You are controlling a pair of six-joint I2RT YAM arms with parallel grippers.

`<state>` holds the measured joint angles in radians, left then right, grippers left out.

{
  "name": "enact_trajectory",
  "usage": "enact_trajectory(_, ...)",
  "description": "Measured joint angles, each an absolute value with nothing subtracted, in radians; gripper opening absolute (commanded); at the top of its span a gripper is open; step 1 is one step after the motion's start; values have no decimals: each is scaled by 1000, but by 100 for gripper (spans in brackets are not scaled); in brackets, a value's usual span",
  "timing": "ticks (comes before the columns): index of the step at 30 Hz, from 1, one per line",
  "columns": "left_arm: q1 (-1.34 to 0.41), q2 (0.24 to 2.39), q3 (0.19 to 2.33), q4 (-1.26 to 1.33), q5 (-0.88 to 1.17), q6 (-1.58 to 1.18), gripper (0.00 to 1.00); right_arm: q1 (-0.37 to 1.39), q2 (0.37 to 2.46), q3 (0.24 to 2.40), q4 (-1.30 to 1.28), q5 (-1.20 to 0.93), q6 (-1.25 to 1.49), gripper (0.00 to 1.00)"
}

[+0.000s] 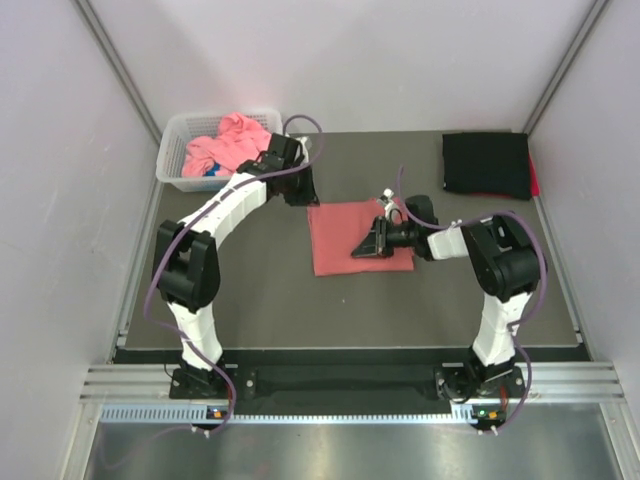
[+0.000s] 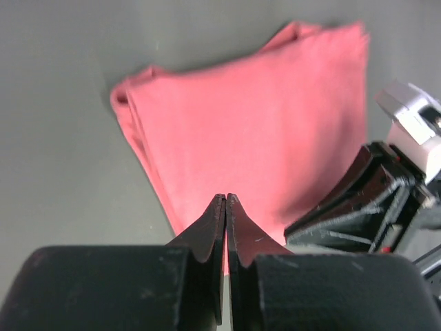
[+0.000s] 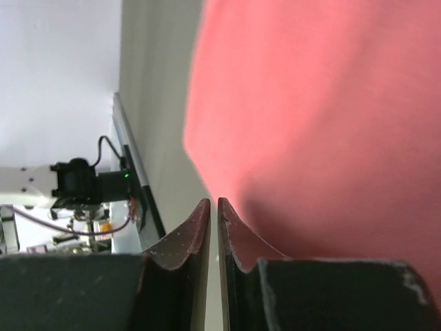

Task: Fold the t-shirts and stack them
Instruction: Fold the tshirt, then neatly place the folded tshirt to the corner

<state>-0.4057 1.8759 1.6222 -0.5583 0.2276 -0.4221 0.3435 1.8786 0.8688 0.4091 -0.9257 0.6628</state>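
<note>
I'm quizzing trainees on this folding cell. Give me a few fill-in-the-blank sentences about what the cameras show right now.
1. The folded salmon-red t-shirt lies on the dark ____.
2. The white basket in the far left corner holds a crumpled ____ t-shirt.
3. The folded black t-shirt lies in the far ____ corner.
4. The right gripper is over the ____ t-shirt.

Missing words: table; pink; right; salmon-red

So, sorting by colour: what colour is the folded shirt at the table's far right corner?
Black folded shirt; top external view.

Pale walls (image 1: pixel 330 60), dark grey table (image 1: pixel 260 300), perhaps metal floor (image 1: pixel 350 450).
</note>
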Motion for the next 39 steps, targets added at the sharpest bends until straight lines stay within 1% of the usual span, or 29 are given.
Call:
enact_trajectory(4, -409, 1895, 1559, -556, 236, -432, 4, 337, 1969, 857, 427, -923, 666, 12)
enact_trajectory(7, -409, 1893, 1532, -562, 234, -434, 4, 336, 1966, 859, 414, -919, 654, 15)
enact_trajectory(8, -410, 1891, 1529, -566, 234, -433, 5, 335, 1954, 860, 394, -913, 640, 18)
enact_trajectory(9, -411, 1885, 1524, -571, 231, -432, 5, 334, 1938, 867, 359, -903, 623, 32)
enact_trajectory(11, -413, 1861, 1505, -573, 226, -430, 5, 326, 1896, 894, 262, -867, 575, 46)
enact_trajectory(13, -414, 1823, 1475, -575, 224, -427, 5, 310, 1843, 931, 173, -814, 518, 51)
enact_trajectory(14, -414, 1803, 1459, -577, 224, -427, 6, 295, 1815, 952, 136, -786, 488, 55)
enact_trajectory(15, -414, 1787, 1447, -579, 226, -425, 6, 278, 1790, 974, 101, -753, 463, 67)
enact_trajectory(16, -414, 1770, 1433, -578, 231, -425, 6, 255, 1768, 998, 73, -724, 442, 71)
enact_trajectory(19, -414, 1735, 1389, -570, 252, -425, 7, 176, 1748, 1073, -1, -637, 374, 74)
enact_trajectory(20, -414, 1729, 1372, -567, 260, -425, 12, 154, 1753, 1097, -26, -611, 355, 75)
enact_trajectory(22, -414, 1728, 1345, -565, 276, -427, 14, 123, 1775, 1148, -81, -571, 325, 77)
enact_trajectory(26, -413, 1728, 1287, -546, 318, -441, 14, 89, 1915, 1318, -208, -502, 243, 80)
enact_trajectory(32, -413, 1728, 1224, -514, 361, -451, 13, 89, 2042, 1407, -317, -501, 163, 85)
enact_trajectory(39, -413, 1728, 1205, -492, 382, -451, 12, 95, 2096, 1509, -411, -498, 68, 82)
